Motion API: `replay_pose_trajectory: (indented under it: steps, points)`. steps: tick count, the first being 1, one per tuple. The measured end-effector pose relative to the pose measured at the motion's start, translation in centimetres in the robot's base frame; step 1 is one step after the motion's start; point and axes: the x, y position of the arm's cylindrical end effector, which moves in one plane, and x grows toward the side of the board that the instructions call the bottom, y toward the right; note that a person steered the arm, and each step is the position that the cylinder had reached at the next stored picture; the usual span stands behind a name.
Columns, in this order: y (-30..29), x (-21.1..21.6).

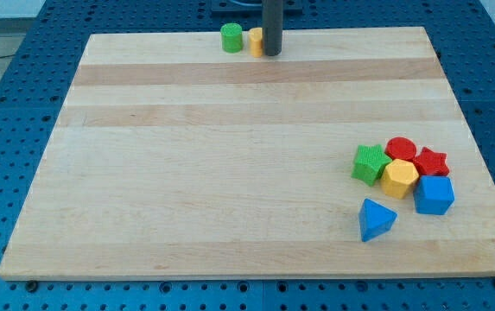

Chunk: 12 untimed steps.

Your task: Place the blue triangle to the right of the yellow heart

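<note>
Far edge, centre: my tip (271,54) down on the board (230,173), touching the right side of a yellow block (255,41), shape half hidden.
Bare rod, nothing gripped. Green cylinder (231,38) just left. Blue triangle (376,219) near right, beside clustered green star (371,163), red cylinder (400,149), red star (431,161), yellow hexagon (399,178), blue block (434,195).

Bright, even overhead lighting across the pale wooden bench (230,173), without glare. Soft, short shadows just beneath the blue triangle (376,219) and the blocks clustered beside it. Sharp focus there; slightly softer toward the bench's far edge.
</note>
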Motion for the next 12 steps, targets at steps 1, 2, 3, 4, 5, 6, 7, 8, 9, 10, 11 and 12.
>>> replay_pose_trajectory:
  steps: [1,2,3,4,5,6,7,8,9,10,11,12]
  points:
    - [-0.3,-0.4]
    - [-0.4,-0.9]
    - [0.1,0.1]
    - [0.2,5.3]
    - [0.2,10.7]
    - [0.2,16.0]
    - [0.6,21.4]
    - [1.7,26.3]
    - [2.5,30.8]
    - [4.9,33.9]
    - [7.4,37.0]
    - [10.2,37.7]
